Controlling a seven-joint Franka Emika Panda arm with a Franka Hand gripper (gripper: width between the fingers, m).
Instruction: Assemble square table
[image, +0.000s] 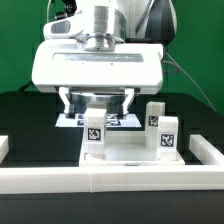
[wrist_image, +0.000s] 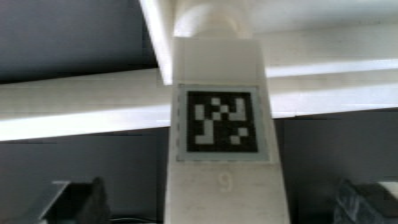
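In the lower centre of the exterior view the slab (image: 125, 157) lies against the border wall (image: 110, 178), which braces it, with legs standing upright on it: one (image: 93, 127) left of centre, two (image: 160, 125) at right. The gripper (image: 97, 100) hangs just above the left leg, fingers (image: 67, 103) spread and grasping nothing; the wrist view shows that leg's tag (wrist_image: 221, 124) centred between them, a placement suggesting release.

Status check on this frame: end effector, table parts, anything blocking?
End effector open, holding nothing. Large white plastic square tabletop slab against the low white border wall, small white tagged block legs upright on it. Nothing obstructing.
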